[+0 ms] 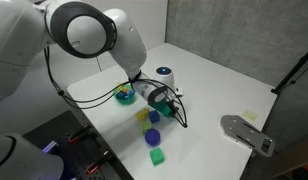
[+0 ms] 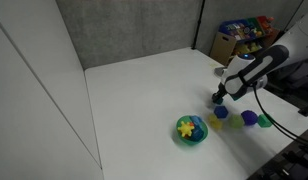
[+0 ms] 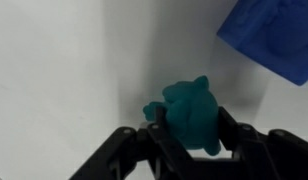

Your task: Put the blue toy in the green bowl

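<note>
My gripper is closing on the blue toy, a small lumpy piece that looks teal-blue in the wrist view. In both exterior views the gripper is low over the white table, with the toy a dark speck at its tip. I cannot tell whether the toy touches the table. The green bowl stands a short way from the gripper and holds a yellow star piece and other small pieces.
Loose toys lie by the gripper: a yellow piece, a blue piece, a light green cube, purple-blue pieces. A larger blue piece is close ahead. A grey device sits at the table edge.
</note>
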Available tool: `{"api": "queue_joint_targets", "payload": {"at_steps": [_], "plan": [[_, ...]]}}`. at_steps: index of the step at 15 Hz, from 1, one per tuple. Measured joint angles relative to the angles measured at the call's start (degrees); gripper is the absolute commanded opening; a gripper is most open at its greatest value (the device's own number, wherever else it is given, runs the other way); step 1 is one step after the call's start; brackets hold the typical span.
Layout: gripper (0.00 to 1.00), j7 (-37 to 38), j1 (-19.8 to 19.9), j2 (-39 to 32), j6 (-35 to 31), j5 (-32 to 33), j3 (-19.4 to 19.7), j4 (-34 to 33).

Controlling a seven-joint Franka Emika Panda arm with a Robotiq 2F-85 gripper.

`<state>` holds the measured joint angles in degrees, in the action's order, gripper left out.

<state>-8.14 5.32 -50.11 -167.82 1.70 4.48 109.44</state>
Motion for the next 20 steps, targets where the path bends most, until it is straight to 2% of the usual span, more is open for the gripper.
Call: {"api": "queue_joint_targets", "payload": {"at_steps": [5, 9, 16, 20], "plan": [[0.24, 0.00, -1.09, 4.36, 0.00, 0.00, -0.18, 1.10], [0.24, 0.00, -2.42, 10.08, 0.15, 0.00, -3.04, 5.38], [0.24, -1.72, -1.38, 21.78, 4.32, -1.27, -13.51, 15.51], [0.24, -9.05, 2.13, 27.61, 8.11, -8.25, -21.62, 20.99]]}}
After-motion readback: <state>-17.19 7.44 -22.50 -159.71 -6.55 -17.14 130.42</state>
